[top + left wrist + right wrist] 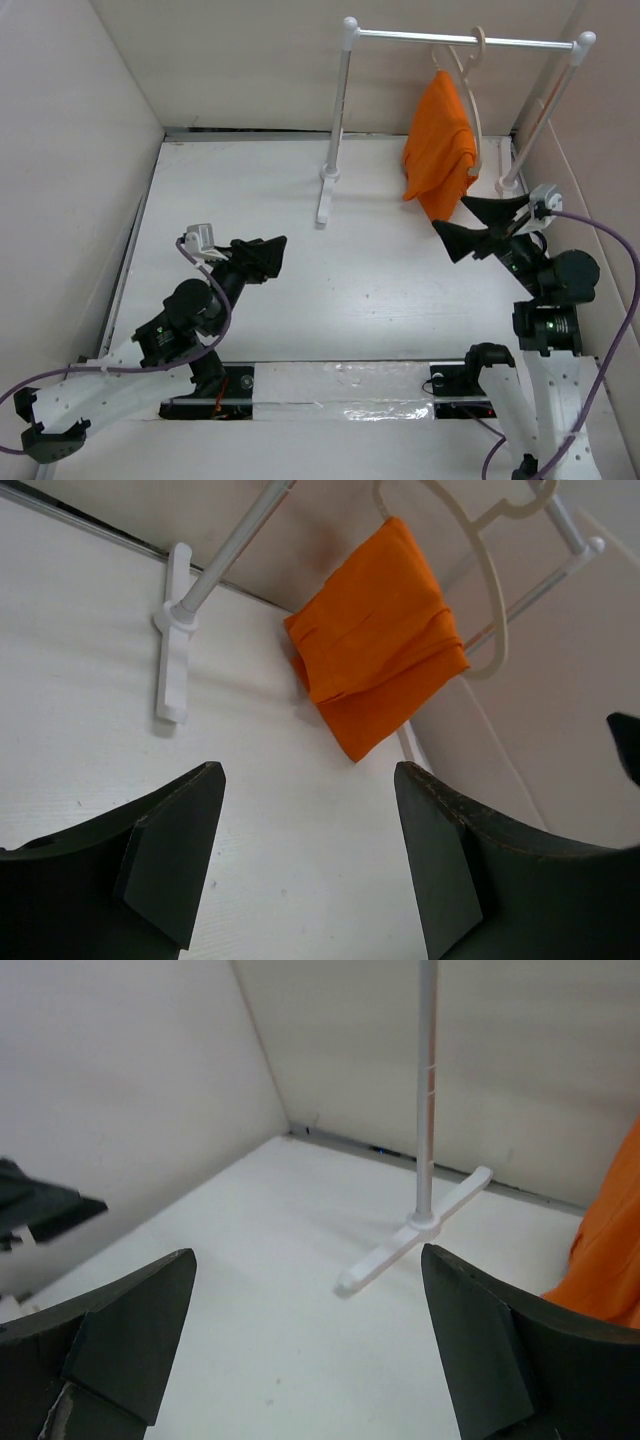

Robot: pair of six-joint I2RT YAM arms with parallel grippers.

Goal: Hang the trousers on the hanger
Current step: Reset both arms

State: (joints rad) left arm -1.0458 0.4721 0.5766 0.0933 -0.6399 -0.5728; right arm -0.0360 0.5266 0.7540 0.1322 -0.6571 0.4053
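Observation:
The orange trousers [438,148] hang folded over the pale beige hanger [466,72], whose hook sits on the white rail at the back right. They also show in the left wrist view [378,640] with the hanger [487,590] above them, and at the right edge of the right wrist view [612,1260]. My left gripper [268,258] is open and empty over the table's left middle, apart from the trousers. My right gripper [468,226] is open and empty just below the hanging trousers, not touching them.
The white rail [460,40] stands on two posts with flat feet: the left foot [325,195] at the back middle, the right foot [508,183] near the right wall. White walls close in the table on three sides.

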